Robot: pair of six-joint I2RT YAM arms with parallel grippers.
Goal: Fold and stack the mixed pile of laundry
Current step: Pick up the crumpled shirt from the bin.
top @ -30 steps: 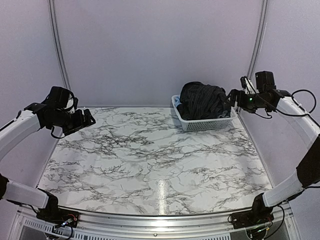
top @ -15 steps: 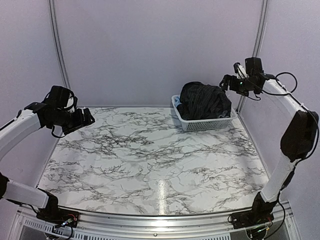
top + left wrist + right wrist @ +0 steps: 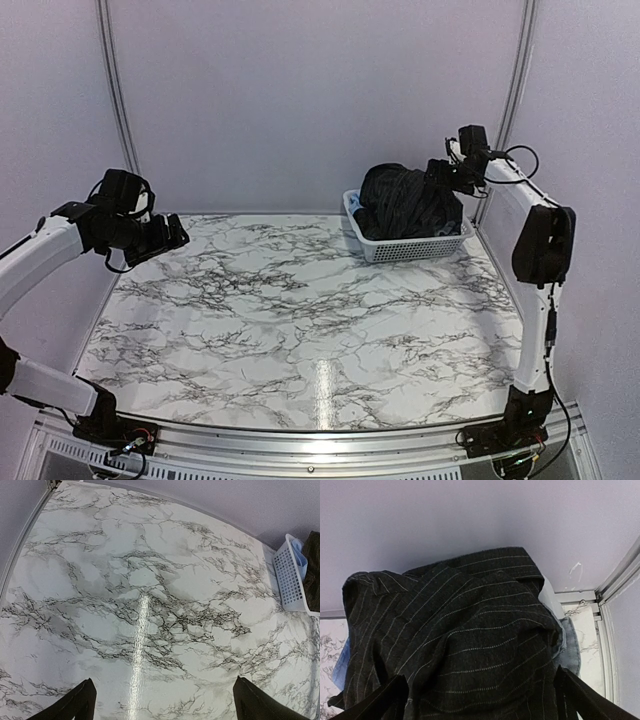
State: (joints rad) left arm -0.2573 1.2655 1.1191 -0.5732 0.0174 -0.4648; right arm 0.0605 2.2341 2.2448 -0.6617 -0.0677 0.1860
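Observation:
The mixed laundry pile (image 3: 405, 200) is heaped in a white lattice basket (image 3: 415, 248) at the table's back right. A black pinstriped shirt (image 3: 460, 625) covers the top of it. A grey-blue piece (image 3: 570, 640) shows at its right edge and a light blue one (image 3: 340, 667) at its left. My right gripper (image 3: 440, 173) hovers open just above the pile's back right side. In its wrist view, the right gripper (image 3: 481, 677) has its fingers wide apart over a bulge of the shirt, holding nothing. My left gripper (image 3: 175, 235) hangs open and empty above the table's left edge, far from the pile.
In the left wrist view, the left gripper (image 3: 165, 702) looks down on bare marble table (image 3: 150, 580), with the basket (image 3: 287, 575) at the far right. The back wall and a corner rail (image 3: 615, 580) stand close behind the basket.
The right arm has swung from the basket's right side back and left, bringing its open gripper over the pile. The left arm has stayed put.

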